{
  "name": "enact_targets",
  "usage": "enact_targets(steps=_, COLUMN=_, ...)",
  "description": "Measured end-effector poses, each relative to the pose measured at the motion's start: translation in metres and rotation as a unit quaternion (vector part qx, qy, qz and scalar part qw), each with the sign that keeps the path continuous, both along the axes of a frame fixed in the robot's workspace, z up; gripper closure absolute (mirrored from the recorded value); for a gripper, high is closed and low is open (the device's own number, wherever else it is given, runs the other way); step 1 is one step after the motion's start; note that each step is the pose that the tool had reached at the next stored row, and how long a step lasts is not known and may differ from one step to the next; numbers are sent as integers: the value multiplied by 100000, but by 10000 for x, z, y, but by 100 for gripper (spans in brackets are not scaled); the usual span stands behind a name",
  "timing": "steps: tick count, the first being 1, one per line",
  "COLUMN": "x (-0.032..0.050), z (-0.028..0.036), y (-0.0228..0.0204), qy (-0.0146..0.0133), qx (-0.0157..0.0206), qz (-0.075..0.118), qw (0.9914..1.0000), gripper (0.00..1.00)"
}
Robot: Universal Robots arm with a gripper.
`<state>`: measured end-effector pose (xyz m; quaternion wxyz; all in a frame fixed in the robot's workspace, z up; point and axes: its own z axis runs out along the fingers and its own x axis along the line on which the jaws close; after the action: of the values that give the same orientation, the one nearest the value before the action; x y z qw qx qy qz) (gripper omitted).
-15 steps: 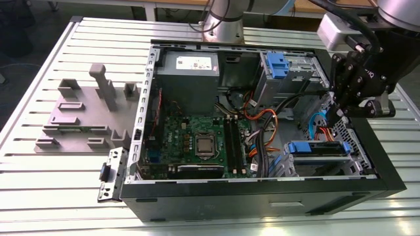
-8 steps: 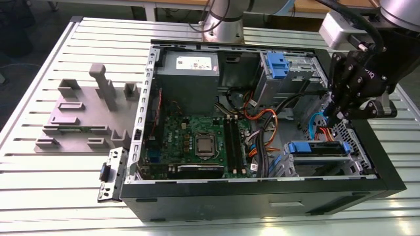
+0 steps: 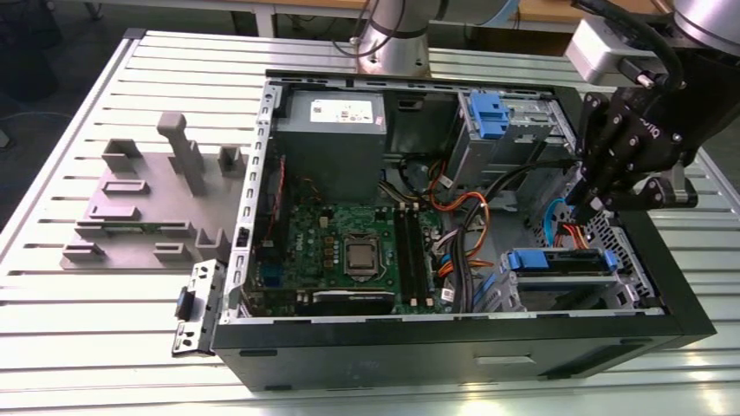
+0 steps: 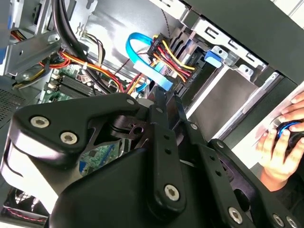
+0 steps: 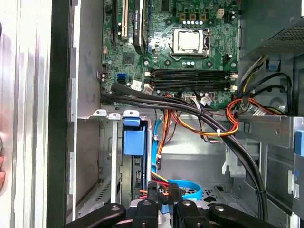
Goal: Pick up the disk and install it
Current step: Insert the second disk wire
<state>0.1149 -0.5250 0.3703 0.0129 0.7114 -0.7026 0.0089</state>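
The gripper [image 5: 162, 190] hangs by the blue data cable [image 5: 190, 186], fingers narrowly parted and empty. The disk [image 3: 563, 267] appears slotted into the drive cage [image 3: 625, 290]. Seating it probably requires straight pressure, clear of the cables.

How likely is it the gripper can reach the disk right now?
Probably yes: the gripper hangs just above the disk in the open case, though a blue cable lies close beside it.

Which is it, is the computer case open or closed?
Open. In the exterior view the case has no side panel on, and its motherboard and cables lie exposed.
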Motion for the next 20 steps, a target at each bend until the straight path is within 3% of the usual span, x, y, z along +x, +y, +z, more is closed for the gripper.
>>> enact_targets(steps=12, x=17, z=-35, y=51, qy=67, qx=-77, qz=-111, qw=100000, gripper=76)
enact_targets(steps=20, x=18, z=-93, y=58, qy=65, qx=-2777, qz=-148, qw=99961, gripper=76)
